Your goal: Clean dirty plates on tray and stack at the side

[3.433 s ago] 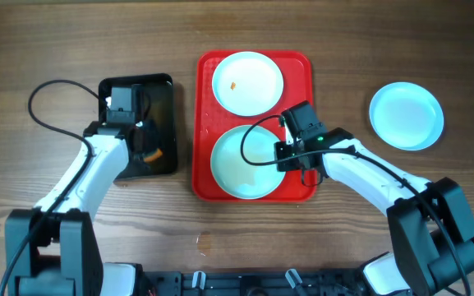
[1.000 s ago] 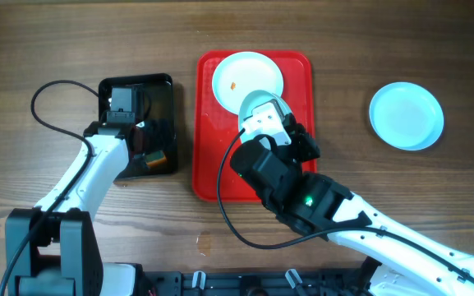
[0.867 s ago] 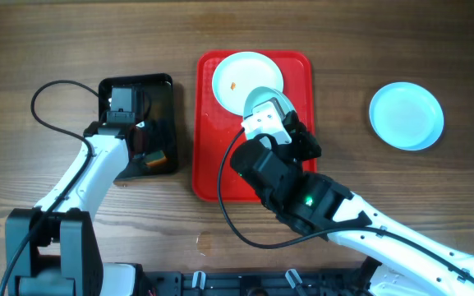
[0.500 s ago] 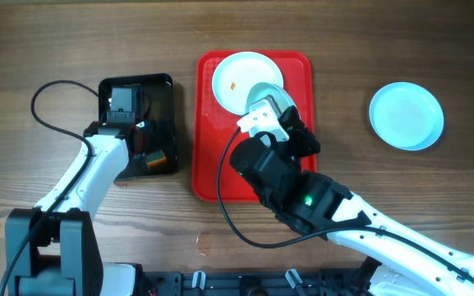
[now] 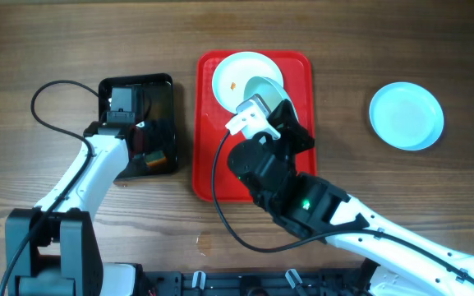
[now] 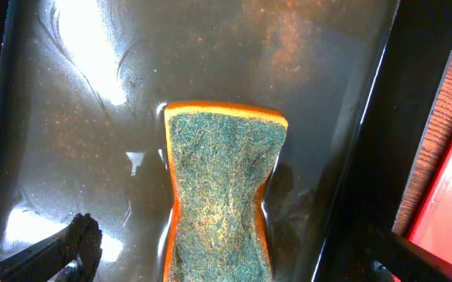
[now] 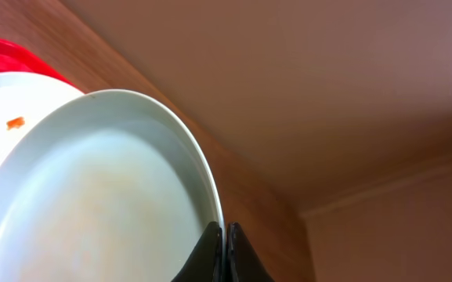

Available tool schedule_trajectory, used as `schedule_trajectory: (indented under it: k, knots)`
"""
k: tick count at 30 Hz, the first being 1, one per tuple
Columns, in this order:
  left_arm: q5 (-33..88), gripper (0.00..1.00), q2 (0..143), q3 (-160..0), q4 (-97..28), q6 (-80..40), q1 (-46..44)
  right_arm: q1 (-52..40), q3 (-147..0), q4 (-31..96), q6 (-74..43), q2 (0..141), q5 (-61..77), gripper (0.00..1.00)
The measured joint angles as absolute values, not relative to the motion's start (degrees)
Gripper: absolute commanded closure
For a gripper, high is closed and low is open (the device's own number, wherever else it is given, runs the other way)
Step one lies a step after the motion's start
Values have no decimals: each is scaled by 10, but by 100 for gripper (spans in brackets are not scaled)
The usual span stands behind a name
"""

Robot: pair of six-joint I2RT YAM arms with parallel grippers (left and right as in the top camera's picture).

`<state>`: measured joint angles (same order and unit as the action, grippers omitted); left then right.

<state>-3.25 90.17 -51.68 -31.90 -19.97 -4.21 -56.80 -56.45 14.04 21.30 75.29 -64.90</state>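
The red tray lies mid-table. One dirty plate with an orange speck rests on its far end, and it also shows at the left of the right wrist view as a plate. A second pale plate is lifted and tilted above the tray, with my right gripper shut on its rim. From overhead only part of this held plate shows past the right gripper. My left gripper hangs open over the green-topped orange sponge, one finger on either side of it.
The sponge lies in a wet black tray left of the red tray. A light-blue plate sits alone on the wood at the right. My raised right arm covers the near half of the red tray.
The right arm has lifted the near plate off the tray and, over the last second, turned it a little to the left, so more of it shows. The left arm has not moved.
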Motion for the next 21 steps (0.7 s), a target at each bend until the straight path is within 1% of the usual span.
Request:
schedule_trajectory:
  k: [5,14,17,21]
  knots:
    - [-32,0,902,-517,-319,-200,-42,-576,-564,154,195,753,-641,96]
    - [-31,0,902,-517,-319,-200,-42,-571,-564,292,45,753,-569,96]
    - [-31,0,902,-517,-319,-200,-42,-566,-564,324,8,754,-554,96]
    - [-31,0,902,-517,-319,-200,-42,-555,-564,336,-35,754,-526,96]
